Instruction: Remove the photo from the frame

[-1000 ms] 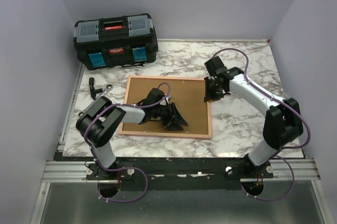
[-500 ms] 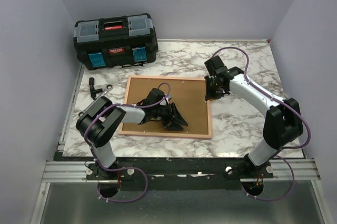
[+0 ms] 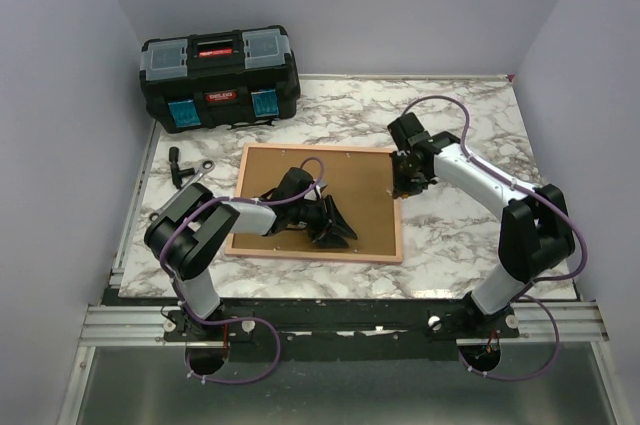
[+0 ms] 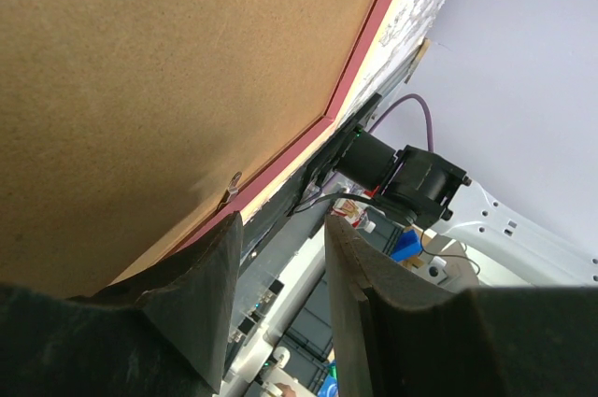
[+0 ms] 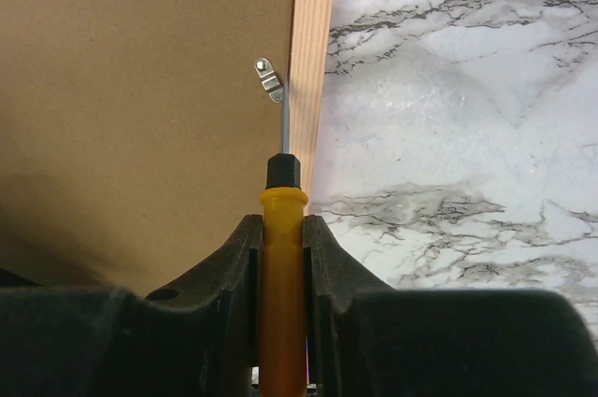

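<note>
The black toolbox point(image 3: 220, 80) stands shut at the far left of the worktop point(image 3: 455, 235), both blue latches down, so its contents cannot be seen. The frame point(image 3: 310, 257) lies back-up in the middle of the worktop, and the brown backing board point(image 3: 270, 170) fills it. The photo is hidden beneath the board.

The right tool point(image 3: 408, 173) is clamped on a yellow-handled screwdriver point(image 5: 282, 266), whose tip sits just beside a small metal clip point(image 5: 270, 79) at the frame's right edge. The left tool point(image 3: 335, 230) lies low over the board near the frame's near edge (fingers apart, holding nothing), and in its wrist view another clip point(image 4: 230, 193) shows just beyond 1 fingertip.

Compared with 1 second ago, the right arm's wrist has shifted slightly along the frame's right edge. The left arm, frame and toolbox have not moved.
</note>
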Controlling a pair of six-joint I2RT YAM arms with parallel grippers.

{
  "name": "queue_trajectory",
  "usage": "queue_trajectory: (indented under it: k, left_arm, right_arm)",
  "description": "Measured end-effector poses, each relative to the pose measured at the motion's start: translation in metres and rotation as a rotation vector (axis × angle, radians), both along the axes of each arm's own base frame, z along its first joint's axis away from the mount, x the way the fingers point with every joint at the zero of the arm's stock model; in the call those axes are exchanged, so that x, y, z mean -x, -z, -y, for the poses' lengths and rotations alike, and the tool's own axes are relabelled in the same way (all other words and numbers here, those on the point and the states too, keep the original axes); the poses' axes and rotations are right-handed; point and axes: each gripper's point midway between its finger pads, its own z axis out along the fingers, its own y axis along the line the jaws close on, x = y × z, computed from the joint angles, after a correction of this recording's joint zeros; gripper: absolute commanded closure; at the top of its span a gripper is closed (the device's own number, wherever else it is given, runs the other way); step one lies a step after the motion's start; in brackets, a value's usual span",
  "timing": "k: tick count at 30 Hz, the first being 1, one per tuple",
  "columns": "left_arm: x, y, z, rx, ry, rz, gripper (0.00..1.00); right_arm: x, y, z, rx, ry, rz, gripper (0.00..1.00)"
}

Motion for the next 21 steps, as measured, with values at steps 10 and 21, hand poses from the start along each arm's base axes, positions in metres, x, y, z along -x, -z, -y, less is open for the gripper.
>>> queue_trajectory:
  k: [10, 21]
  left_arm:
    - [0.0, 0.0, 0.0, 0.0, 0.0, 0.0, 0.59]
    - [0.0, 0.0, 0.0, 0.0, 0.0, 0.0, 0.59]
  right_arm:
    - [0.006, 0.008, 0.001, 0.002, -0.013, -0.022, 0.99]
    - [0.008, 0.007, -0.009, -0.049, -0.036, -0.033, 0.99]
